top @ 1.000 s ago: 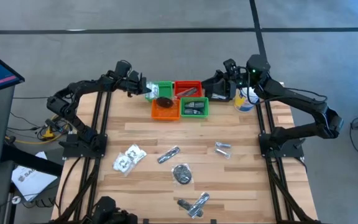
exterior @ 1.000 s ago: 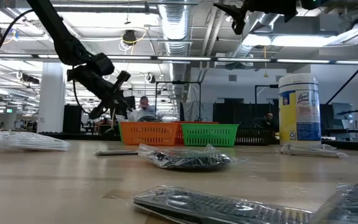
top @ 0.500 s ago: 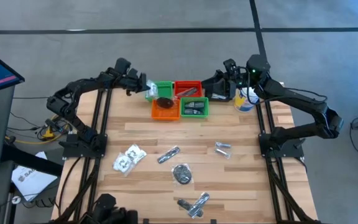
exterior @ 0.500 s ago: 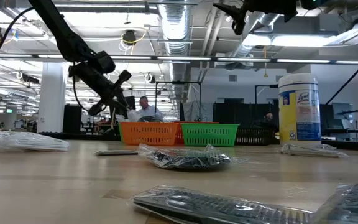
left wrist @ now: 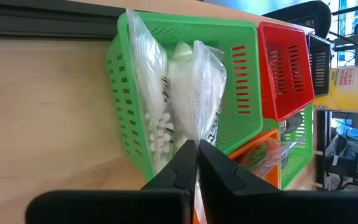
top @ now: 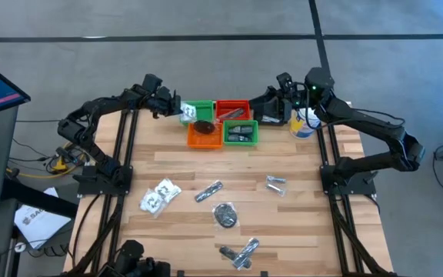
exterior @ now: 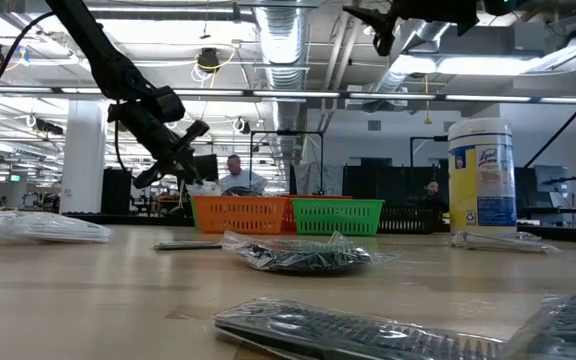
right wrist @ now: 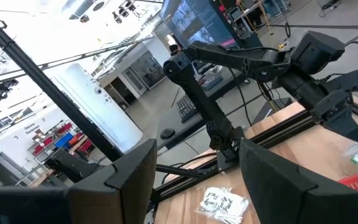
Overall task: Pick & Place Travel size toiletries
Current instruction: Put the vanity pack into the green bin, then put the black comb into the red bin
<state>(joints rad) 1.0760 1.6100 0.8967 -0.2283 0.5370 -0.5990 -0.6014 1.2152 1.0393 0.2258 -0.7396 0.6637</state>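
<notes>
Toiletries in a clear packet point(left wrist: 194, 93) with white contents sit pinched at their lower edge between my left gripper point(left wrist: 196, 148) jaws, which are pressed together on the plastic; the packet hangs over the green tray point(left wrist: 244, 68), beside another packet of white pieces already inside it. From above I see the left gripper point(top: 177, 110) at the far left of the tray cluster, with the packet point(top: 188, 115) at the tray's left rim. Compared with a second ago, the gripper has drawn slightly back to the left and the packet now shows more clearly over that rim. My right gripper point(top: 277, 98) waits beyond the red tray point(top: 232, 108), its jaws spread wide and holding nothing, unchanged. Other packets point(top: 159, 195) and silvery sachets point(top: 208, 191) lie scattered on the tabletop point(top: 298, 223), well apart from both grippers.
</notes>
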